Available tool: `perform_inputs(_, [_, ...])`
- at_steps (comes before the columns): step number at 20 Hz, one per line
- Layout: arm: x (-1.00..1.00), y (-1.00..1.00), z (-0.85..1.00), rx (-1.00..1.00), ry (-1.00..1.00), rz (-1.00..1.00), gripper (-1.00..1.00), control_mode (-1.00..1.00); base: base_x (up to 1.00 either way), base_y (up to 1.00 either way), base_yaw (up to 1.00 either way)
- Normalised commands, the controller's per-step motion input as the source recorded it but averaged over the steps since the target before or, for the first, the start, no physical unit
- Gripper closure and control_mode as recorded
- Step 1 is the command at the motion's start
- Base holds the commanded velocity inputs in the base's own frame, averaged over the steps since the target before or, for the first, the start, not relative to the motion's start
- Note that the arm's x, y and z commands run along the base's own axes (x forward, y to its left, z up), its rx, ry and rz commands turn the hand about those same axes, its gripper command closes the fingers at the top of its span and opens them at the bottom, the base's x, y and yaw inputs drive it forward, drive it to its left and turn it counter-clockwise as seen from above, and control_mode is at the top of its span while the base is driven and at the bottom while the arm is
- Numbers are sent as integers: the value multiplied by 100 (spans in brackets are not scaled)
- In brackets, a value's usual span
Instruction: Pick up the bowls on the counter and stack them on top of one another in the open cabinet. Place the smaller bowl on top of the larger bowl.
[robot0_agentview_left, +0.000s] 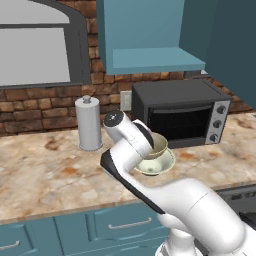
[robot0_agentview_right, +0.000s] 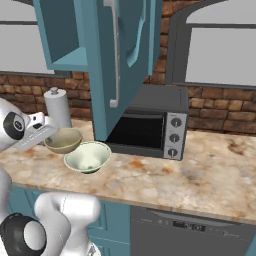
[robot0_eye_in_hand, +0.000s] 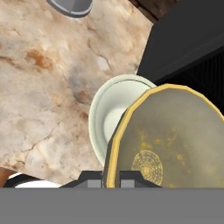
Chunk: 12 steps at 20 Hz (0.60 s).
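My gripper (robot0_eye_in_hand: 111, 178) is shut on the near rim of the smaller bowl (robot0_eye_in_hand: 168, 138), olive-yellow with a bright yellow rim. It holds the bowl just above the counter (robot0_agentview_left: 50, 170), in front of the toaster oven. In the right base view the gripper (robot0_agentview_right: 46, 138) grips the smaller bowl (robot0_agentview_right: 63, 140) from the left. The larger bowl (robot0_agentview_right: 87, 156), pale greenish-white, rests on the counter right beside and partly under it. In the left base view my arm covers part of both the smaller bowl (robot0_agentview_left: 159, 145) and the larger bowl (robot0_agentview_left: 161, 165). The open cabinet (robot0_agentview_left: 155, 62) hangs above, its shelf bare.
A black toaster oven (robot0_agentview_left: 180, 112) stands behind the bowls under the cabinet. A tall grey canister (robot0_agentview_left: 89, 124) stands to the left by the brick wall. The cabinet door (robot0_agentview_right: 122, 60) swings out over the counter. Teal drawers (robot0_agentview_left: 115, 225) run below the counter edge.
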Motion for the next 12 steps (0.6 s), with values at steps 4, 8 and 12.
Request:
perform_inputs(4, [-9,-32,0,0,0,10,100,-100,0,0,0])
perform_inputs(8, [-6,-26,-9,0,0,10,100,-100,0,0,0])
perform_inputs(12, [-2,-15,-16,0,2,9,100,-100,0,0,0])
